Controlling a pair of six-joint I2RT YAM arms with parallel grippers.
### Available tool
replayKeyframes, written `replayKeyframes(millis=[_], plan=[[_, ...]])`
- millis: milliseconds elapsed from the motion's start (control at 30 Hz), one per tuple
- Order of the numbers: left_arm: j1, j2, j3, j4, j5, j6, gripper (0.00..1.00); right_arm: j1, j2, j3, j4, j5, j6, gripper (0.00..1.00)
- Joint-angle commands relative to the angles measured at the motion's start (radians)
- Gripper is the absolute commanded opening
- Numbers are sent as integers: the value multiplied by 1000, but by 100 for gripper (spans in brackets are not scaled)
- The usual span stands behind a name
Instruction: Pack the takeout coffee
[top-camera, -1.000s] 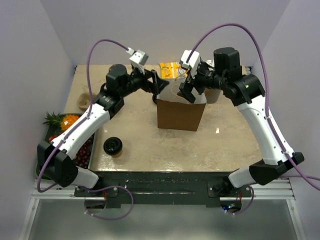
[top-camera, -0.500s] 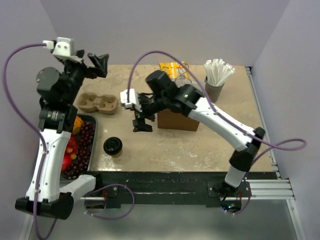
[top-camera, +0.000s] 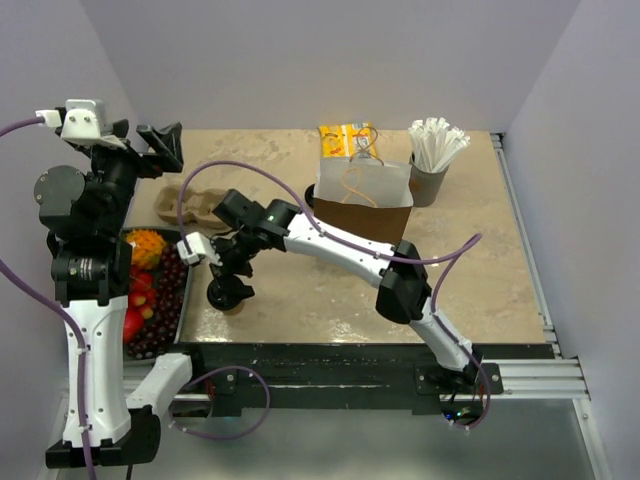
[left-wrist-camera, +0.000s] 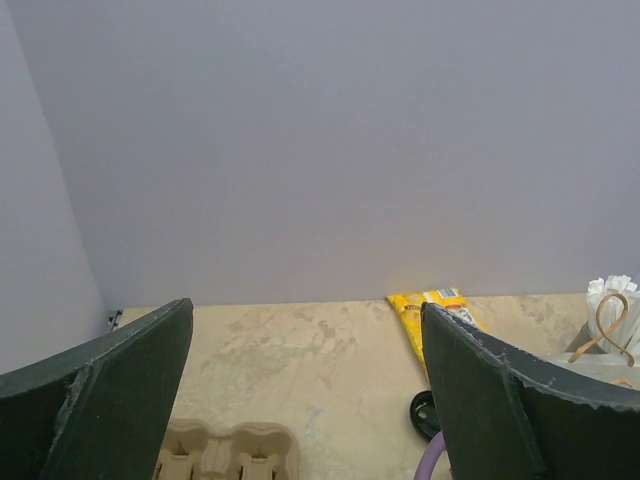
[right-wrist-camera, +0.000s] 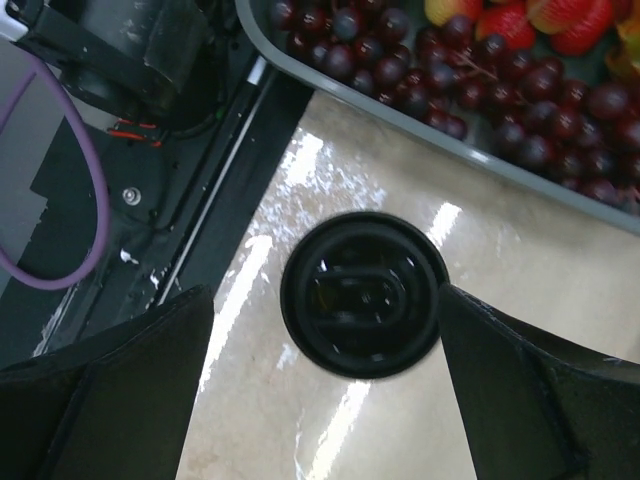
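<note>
The right gripper (right-wrist-camera: 325, 292) hangs with jaws spread wide, the black-lidded cup (right-wrist-camera: 362, 300) centred beneath the gap, touching neither.

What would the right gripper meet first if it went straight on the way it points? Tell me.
The black lid on the coffee cup, centred ahead of the open right gripper; how near it is, I cannot tell.

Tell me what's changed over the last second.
Both arms left the paper bag. The left gripper swung out to the far left and up, open. The right gripper swept across to the near left and now hangs open over the lidded cup. Nothing was gripped. The cup and fruit tray stayed put.
</note>
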Motion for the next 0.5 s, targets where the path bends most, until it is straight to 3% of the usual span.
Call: replayKeyframes(millis=[0, 467], plan=[[36, -8, -19, -21, 53, -56, 100, 33, 20, 83, -7, -22, -39, 96], [53, -3, -36, -17, 86, -76, 100, 42, 63, 62, 32, 71, 2, 97]])
